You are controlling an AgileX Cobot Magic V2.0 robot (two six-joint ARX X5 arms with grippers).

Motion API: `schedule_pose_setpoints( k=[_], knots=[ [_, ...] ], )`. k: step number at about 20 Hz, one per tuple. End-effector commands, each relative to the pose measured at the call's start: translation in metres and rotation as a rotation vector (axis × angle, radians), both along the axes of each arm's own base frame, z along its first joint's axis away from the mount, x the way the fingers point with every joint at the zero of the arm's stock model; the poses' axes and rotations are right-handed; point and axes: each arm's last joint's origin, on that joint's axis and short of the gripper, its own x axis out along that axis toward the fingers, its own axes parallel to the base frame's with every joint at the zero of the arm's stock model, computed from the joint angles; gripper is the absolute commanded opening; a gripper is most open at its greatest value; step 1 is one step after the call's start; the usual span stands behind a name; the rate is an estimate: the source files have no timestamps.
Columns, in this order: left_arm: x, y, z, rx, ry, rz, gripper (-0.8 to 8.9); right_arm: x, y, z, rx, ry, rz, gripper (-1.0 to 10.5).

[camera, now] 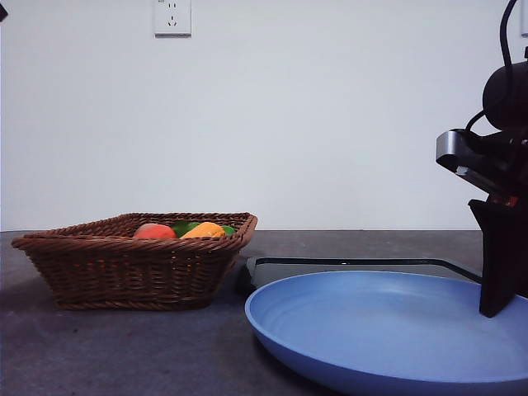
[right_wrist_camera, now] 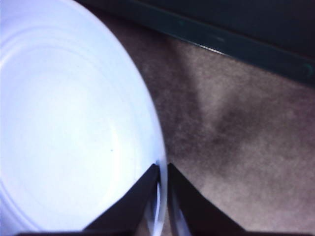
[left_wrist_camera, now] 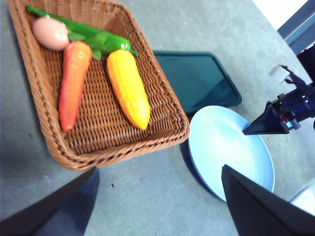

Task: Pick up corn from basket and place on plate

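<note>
- Nearest the front camera, the blue plate [camera: 371, 330] lies empty on the grey table [camera: 124, 346], filling the lower right of the scene.
- Behind it a flat black tray [camera: 355, 266] rests on the table, its near edge partly hidden by the plate's rim.
- Left of the plate, apart from it, stands the brown wicker basket [camera: 132, 268], its braided rim level.
- At the plate's far-right edge the right gripper [right_wrist_camera: 161, 194] has its jaws pressed together on the plate's rim, pinching it, as the right wrist view shows; in the front view its dark arm comes down from the right side.
- Off the left side of the front view, the left gripper [left_wrist_camera: 157, 206] hangs with its jaws spread wide and nothing between them.
- Inside the basket the corn [left_wrist_camera: 128, 87] lies flat on the woven floor, untouched, beside the wall nearer the tray.
- An orange carrot [left_wrist_camera: 73, 83] lies alongside it, a small gap between them.
- Green vegetables [left_wrist_camera: 88, 34] stretch across the basket's far end, touching the corn's tip.
- A pink peach-like fruit [left_wrist_camera: 50, 33] sits in the corner, against the carrot's top.
</note>
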Motion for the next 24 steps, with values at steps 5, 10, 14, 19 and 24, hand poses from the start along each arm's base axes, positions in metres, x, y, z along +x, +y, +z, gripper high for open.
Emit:
schedule_pose_setpoints(
  k=[5, 10, 14, 19, 24],
  knots=[
    [0.031, -0.015, 0.000, -0.019, 0.047, -0.081, 4.03, -0.012, -0.003, 0.031, -0.030, -0.077, -0.019, 0.0],
    [0.076, -0.044, 0.002, 0.075, 0.079, -0.087, 4.03, -0.036, -0.010, 0.071, -0.016, -0.169, -0.033, 0.0],
    [0.120, -0.071, -0.001, 0.190, 0.126, -0.107, 4.03, -0.055, -0.018, 0.098, 0.001, -0.252, -0.067, 0.0],
    [0.173, -0.106, -0.015, 0.263, 0.186, -0.152, 4.03, -0.075, -0.028, 0.122, -0.001, -0.338, -0.120, 0.0],
    [0.206, -0.131, -0.043, 0.336, 0.243, -0.164, 4.03, -0.086, -0.031, 0.129, 0.005, -0.375, -0.134, 0.0]
  ],
)
